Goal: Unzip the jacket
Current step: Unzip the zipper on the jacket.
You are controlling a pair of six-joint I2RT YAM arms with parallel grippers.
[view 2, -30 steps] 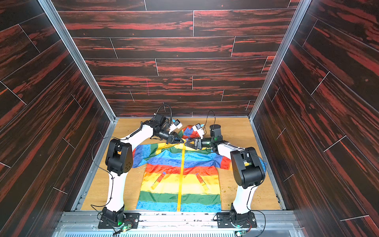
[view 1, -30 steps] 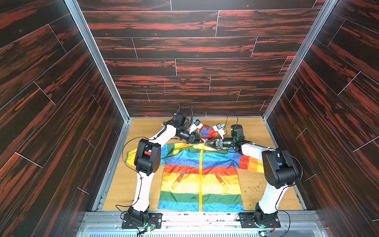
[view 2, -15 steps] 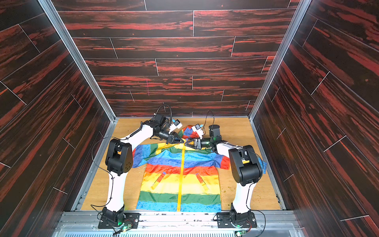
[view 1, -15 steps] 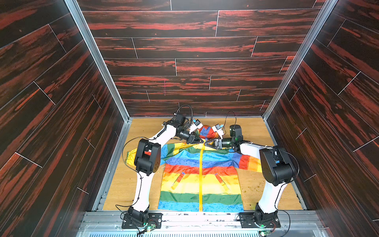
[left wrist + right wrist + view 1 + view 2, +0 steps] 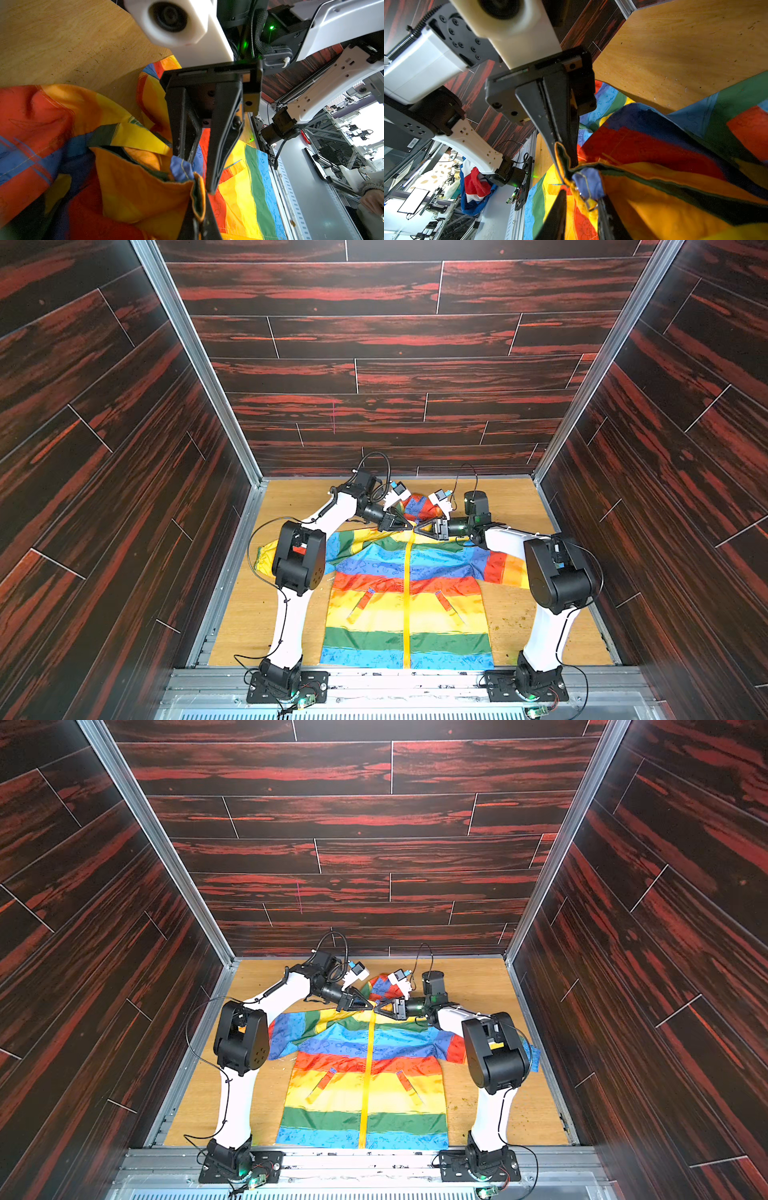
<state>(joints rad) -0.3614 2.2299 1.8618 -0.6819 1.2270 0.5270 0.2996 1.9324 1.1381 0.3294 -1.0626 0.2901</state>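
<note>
The rainbow-striped jacket (image 5: 365, 610) lies flat on the wooden table, hood toward the back wall. Its yellow zipper (image 5: 407, 605) runs closed down the front in both top views. My left gripper (image 5: 409, 526) is shut on the collar edge (image 5: 197, 199) just beside the zipper's top. My right gripper (image 5: 417, 529) faces it from the other side. In the right wrist view its fingers (image 5: 560, 207) stand a little apart, open, either side of a small blue tab (image 5: 586, 182) at the zipper's top. The same tab (image 5: 180, 169) touches one right finger.
Dark red wood-panel walls (image 5: 374, 364) close in three sides of the table (image 5: 291, 497). A metal rail (image 5: 415, 680) with both arm bases runs along the front. Small crumbs (image 5: 511, 618) lie on the table by the right arm. The jacket's sleeves run under both arms.
My right gripper has slid in toward the collar and its fingers have drawn closer together around the zipper's top. The left gripper has held still.
</note>
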